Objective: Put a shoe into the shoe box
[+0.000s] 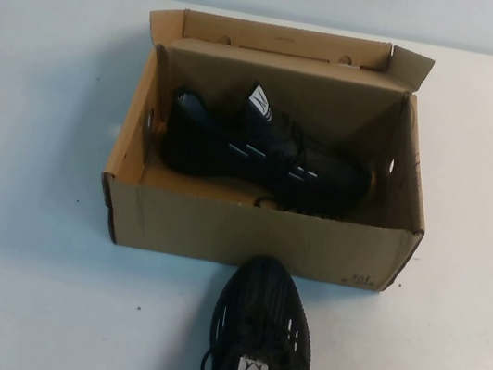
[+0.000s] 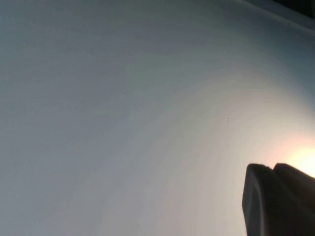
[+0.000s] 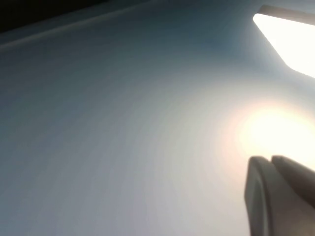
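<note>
Brown cardboard shoe box (image 1: 221, 230): open on the white table (image 1: 27, 207), hinged lid folded back on the far side, round hole in the left end wall, small black print at the near right corner.
Shoe (image 1: 265, 155): inside the shoe box, lying along its length, heel toward the left end, toe toward the right end; white-marked tongue tab up, white dashes on the side.
Second black sneaker (image 1: 260, 337): on the table outside the box, toe touching or just short of the near wall, cannot tell which; heel cut off by the near edge of the high view.
Left gripper (image 2: 275, 196): seen only in the left wrist view, dark fingers side by side over bare table, holding nothing; closed.
Right gripper (image 3: 278, 194): seen only in the right wrist view, over bare, brightly lit table, holding nothing; fingers closed.
</note>
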Robot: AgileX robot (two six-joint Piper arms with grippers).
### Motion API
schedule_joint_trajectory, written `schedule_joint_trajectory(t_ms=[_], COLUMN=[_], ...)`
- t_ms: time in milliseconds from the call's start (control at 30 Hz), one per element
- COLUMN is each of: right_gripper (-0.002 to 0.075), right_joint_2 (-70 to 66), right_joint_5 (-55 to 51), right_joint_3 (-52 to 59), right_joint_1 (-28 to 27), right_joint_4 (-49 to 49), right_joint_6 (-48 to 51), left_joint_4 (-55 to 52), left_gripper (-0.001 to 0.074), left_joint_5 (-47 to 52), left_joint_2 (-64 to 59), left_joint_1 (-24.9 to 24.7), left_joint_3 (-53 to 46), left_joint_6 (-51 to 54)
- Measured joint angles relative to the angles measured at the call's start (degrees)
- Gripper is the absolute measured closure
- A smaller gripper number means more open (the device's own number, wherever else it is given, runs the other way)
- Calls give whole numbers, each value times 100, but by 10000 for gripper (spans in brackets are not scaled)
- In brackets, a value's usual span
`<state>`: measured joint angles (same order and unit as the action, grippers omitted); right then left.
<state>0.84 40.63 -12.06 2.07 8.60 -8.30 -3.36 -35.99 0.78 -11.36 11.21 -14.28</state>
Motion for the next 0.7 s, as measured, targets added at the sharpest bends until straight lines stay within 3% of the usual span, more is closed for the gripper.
schedule_joint_trajectory(t_ms=[367, 533, 700], right_gripper=[743, 742, 742], right_joint_2=[-733, -1412, -1646], right_joint_5=[-4268, -5577, -6717], right_joint_3=[-2505, -2761, -2761], right_joint_1=[0, 0, 0], right_joint_4=[40, -51, -124], right_joint_6=[-15, 21, 205], left_joint_4=[-337, -337, -337], left_gripper=[736, 736, 737], left_joint_5=[2979, 4534, 5487], left_joint_2=[-1084, -1771, -2057], left_joint_1=[0, 0, 0], left_joint_3=[2429, 2619, 2619], left_joint_6=[-70, -85, -62])
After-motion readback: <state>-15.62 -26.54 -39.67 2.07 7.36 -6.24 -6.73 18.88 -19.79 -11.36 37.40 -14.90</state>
